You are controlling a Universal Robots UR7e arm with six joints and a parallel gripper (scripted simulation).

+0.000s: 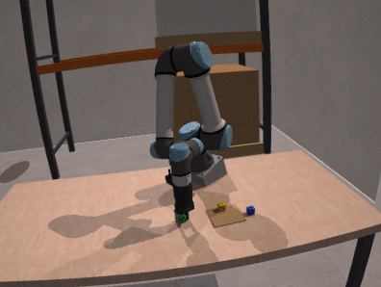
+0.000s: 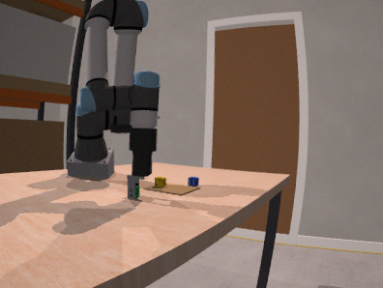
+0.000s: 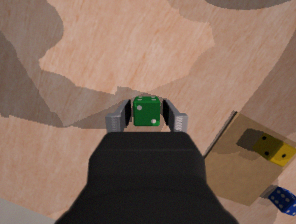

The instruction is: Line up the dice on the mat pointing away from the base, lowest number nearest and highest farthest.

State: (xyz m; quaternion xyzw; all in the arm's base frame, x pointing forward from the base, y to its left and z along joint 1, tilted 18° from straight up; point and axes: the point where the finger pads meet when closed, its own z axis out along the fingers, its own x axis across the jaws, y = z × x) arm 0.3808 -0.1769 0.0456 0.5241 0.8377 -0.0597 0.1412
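The green die stands on the table, left of the mat in the top view. Its upper face shows two pips. My gripper is open around it, with a gap on each side in the wrist view. The yellow die sits on the tan mat, near its edge toward the base. One pip shows on one yellow face, two on another. The blue die is beside the mat, with several pips visible.
The robot's base stands at the back of the wooden table. The mat's near edge in the wrist view is to the right of the gripper. Arm shadows fall across the table and part of the mat.
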